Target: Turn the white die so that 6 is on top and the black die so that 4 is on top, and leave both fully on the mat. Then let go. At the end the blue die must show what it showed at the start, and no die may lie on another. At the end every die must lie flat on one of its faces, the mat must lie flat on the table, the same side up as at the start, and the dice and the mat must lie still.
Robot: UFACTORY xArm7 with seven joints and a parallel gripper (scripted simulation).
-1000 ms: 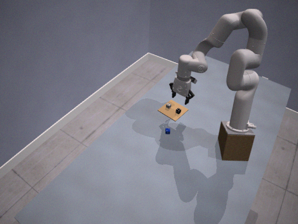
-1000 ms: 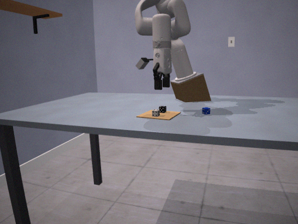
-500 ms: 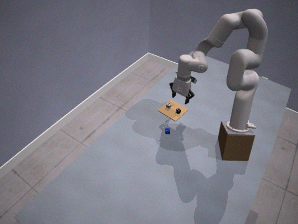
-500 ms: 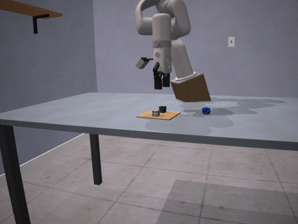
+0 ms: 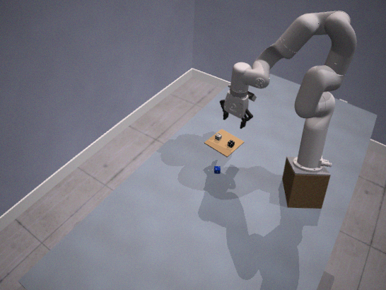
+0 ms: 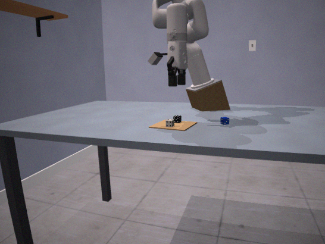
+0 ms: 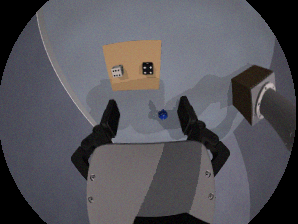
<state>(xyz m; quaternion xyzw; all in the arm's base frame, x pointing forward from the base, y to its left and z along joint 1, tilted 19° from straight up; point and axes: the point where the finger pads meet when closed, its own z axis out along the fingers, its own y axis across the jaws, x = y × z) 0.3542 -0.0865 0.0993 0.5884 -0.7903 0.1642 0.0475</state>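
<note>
The open pincer (image 5: 235, 122) (image 6: 177, 80) (image 7: 148, 105) points downward.

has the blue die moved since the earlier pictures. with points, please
No, the blue die (image 5: 217, 170) (image 6: 224, 120) (image 7: 163, 114) has not visibly moved: in the top view it sits at the same place relative to the mat's (image 5: 226, 151) (image 6: 184, 128) (image 7: 131, 55) near corner.
</note>
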